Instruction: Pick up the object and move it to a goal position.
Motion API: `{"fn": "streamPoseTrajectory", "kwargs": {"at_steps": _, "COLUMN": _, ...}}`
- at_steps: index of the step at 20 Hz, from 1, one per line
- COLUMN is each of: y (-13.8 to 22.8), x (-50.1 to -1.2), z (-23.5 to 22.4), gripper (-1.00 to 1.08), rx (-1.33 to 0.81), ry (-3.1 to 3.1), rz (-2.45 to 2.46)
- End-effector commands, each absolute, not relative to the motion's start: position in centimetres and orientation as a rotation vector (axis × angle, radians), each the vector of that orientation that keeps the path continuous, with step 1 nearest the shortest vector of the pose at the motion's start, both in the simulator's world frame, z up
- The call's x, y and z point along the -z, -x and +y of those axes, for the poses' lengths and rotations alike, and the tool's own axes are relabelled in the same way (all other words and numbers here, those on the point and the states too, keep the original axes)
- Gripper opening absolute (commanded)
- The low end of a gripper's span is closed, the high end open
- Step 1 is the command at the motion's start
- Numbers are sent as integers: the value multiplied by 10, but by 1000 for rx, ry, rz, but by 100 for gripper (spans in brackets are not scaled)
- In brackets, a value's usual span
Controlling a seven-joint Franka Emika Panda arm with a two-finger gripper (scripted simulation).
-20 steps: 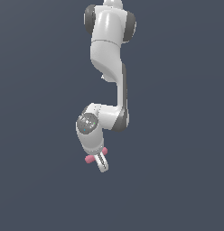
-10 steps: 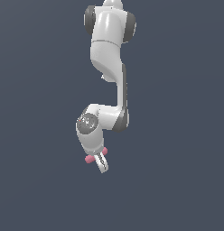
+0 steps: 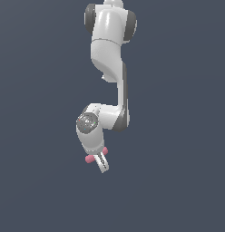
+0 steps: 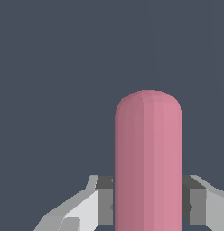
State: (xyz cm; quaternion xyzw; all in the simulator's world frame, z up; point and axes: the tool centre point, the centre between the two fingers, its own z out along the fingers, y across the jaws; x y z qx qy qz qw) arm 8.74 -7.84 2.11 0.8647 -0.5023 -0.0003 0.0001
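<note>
Plain dark grey background surrounds the arm point(image 3: 110, 68); its tool point(image 3: 100, 159) is clenched on the pink stick point(image 4: 148, 162); nothing near it.

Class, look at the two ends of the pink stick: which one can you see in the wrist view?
The rounded end of the pink stick jutting beyond the pincer; the other is out of frame.

The stick point(image 4: 148, 162) is plain pink — no pattern. The gripper point(image 4: 148, 205) holding it is white with dark grey pads point(image 4: 104, 200); the arm point(image 3: 110, 45) white, with black joints.
</note>
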Motion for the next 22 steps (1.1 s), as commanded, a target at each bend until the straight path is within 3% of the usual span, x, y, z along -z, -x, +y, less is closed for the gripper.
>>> {"fn": "streamPoseTrajectory", "kwargs": {"at_steps": 1, "y": -84, "x": -24, "z": -80, "gripper": -100, "rx": 0, "ry": -2716, "rz": -1578}}
{"fn": "streamPoseTrajectory", "kwargs": {"at_steps": 11, "y": -54, "x": -51, "z": -90, "gripper": -100, "rx": 1, "ry": -2717, "rz": -1579}}
{"fn": "streamPoseTrajectory", "kwargs": {"at_steps": 22, "y": 8, "x": -107, "z": -111, "gripper": -100, "rx": 2, "ry": -2718, "rz": -1580}}
